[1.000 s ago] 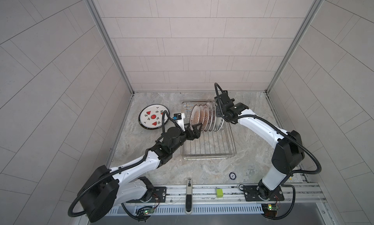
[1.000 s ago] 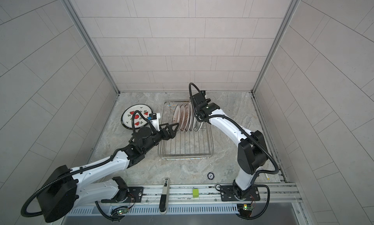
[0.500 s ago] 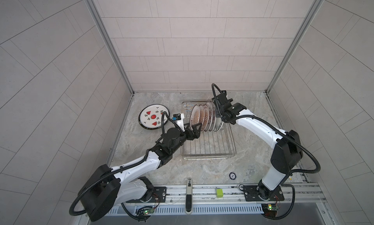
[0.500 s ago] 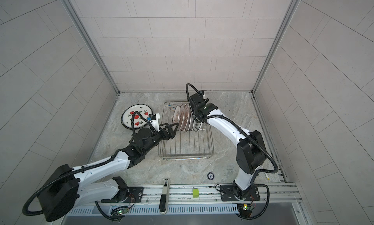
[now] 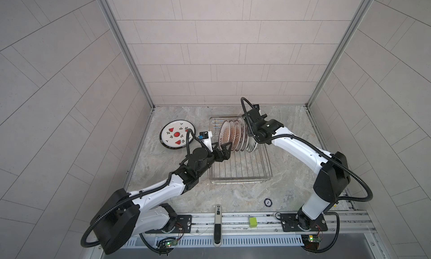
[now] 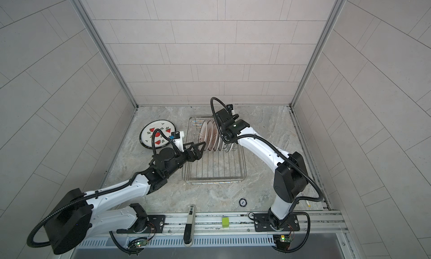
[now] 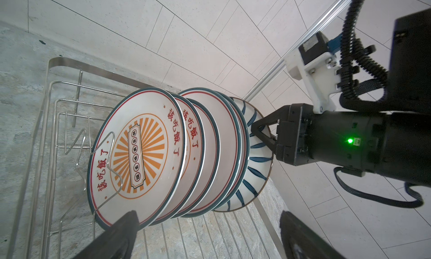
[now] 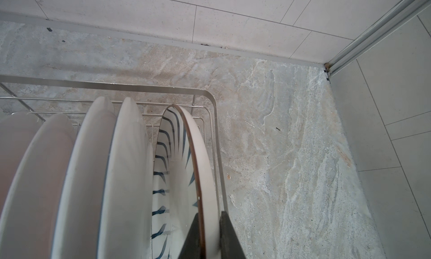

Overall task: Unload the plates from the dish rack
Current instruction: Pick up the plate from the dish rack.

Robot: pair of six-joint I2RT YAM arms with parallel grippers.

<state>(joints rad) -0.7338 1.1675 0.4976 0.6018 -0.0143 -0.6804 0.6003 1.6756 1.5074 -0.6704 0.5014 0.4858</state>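
Toppling risk: right gripper (image 8: 210, 225), clamped on the three-o'clock blue-striped plate (image 8: 172, 141), could knock the sunburst plates (image 7: 140, 148); left gripper (image 7: 208, 219) is wide open and empty.

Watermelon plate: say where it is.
In both top views the watermelon plate lies flat on the tabletop, left of the dish rack, near the left gripper.

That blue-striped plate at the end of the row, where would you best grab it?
By its top rim, from above: the striped plate stands on edge in the rack, neighbours crowd one face, leaving the thin upper edge clear. The right gripper is shut on it there.
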